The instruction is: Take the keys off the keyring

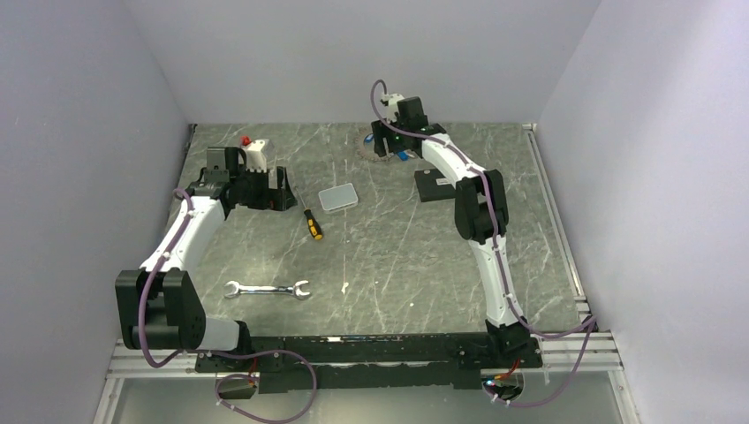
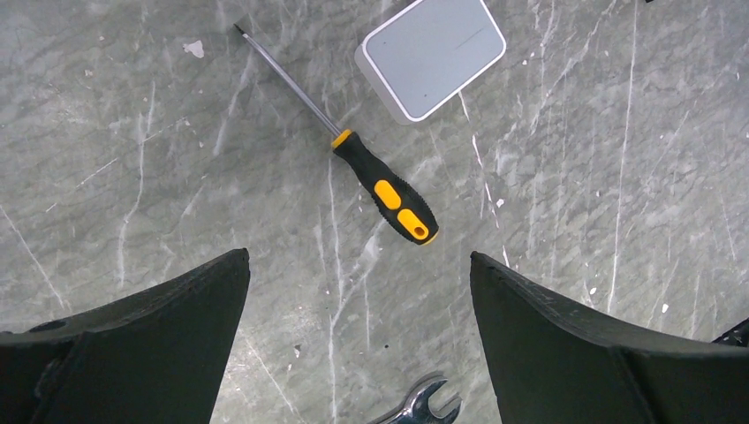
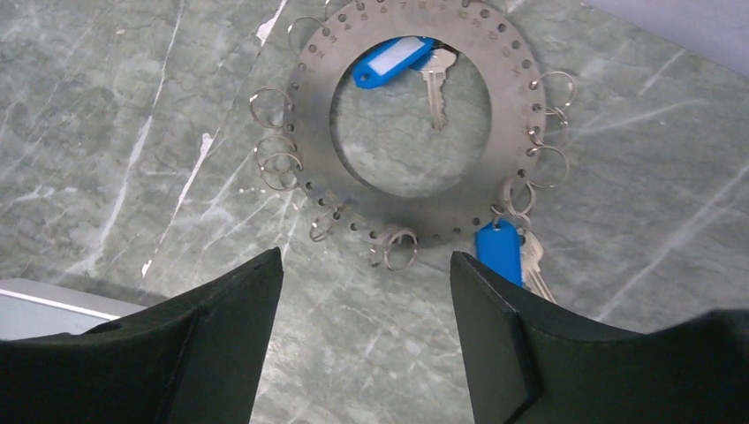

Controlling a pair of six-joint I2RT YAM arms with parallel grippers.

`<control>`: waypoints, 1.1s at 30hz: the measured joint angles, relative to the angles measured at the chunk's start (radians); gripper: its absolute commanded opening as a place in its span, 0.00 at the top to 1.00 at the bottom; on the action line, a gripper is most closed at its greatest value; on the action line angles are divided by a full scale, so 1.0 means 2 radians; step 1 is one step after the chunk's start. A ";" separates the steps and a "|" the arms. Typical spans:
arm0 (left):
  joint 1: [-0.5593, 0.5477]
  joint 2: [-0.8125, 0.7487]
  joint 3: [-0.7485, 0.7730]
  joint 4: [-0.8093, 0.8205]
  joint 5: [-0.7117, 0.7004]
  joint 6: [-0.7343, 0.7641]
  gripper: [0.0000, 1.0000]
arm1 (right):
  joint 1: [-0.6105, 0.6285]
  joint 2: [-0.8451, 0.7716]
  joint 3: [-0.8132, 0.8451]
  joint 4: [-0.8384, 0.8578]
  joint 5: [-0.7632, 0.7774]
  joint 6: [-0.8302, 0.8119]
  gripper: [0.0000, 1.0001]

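The right gripper (image 3: 364, 265) hangs just above the marbled grey-green surface (image 3: 115, 132), its jaws spread wide and holding nothing. Just beyond its tips lies the keyring (image 3: 309, 124), a flat grey metal ring punched with holes and fringed with small split rings (image 3: 276, 161). Its keys (image 3: 395, 62) carry blue tags: one lies inside the ring's opening, and another key (image 3: 500, 251) lies outside the near rim. Well apart, the left gripper (image 2: 358, 261) also holds its jaws wide and empty above a yellow-and-black screwdriver (image 2: 380, 190). A flat white box (image 2: 433, 55) lies beyond the screwdriver and an open-ended wrench (image 2: 424, 408) nearer.
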 measured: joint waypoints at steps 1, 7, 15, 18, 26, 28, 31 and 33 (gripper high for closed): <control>0.000 0.000 0.000 0.000 -0.002 0.000 0.01 | 0.003 0.004 0.003 0.000 0.002 0.000 0.31; 0.000 0.000 0.000 0.000 -0.007 0.003 0.01 | 0.014 0.019 0.006 0.004 0.016 0.000 0.39; 0.000 -0.005 0.000 0.000 -0.013 0.003 0.01 | 0.014 0.027 0.006 0.008 0.030 0.000 0.49; 0.000 -0.006 0.000 0.000 -0.013 0.003 0.01 | 0.013 0.029 0.006 0.013 0.035 0.000 0.49; 0.000 -0.006 0.000 0.000 -0.013 0.003 0.01 | 0.013 0.047 0.006 0.023 0.046 0.000 0.51; 0.000 -0.006 0.000 0.000 -0.013 0.003 0.01 | 0.013 0.052 0.006 0.023 0.050 0.000 0.54; 0.000 -0.006 0.000 0.000 -0.013 0.003 0.00 | 0.013 0.057 0.006 0.025 0.055 0.000 0.60; 0.000 -0.006 0.000 0.000 -0.013 0.003 0.01 | 0.014 0.057 0.006 0.027 0.057 0.000 0.65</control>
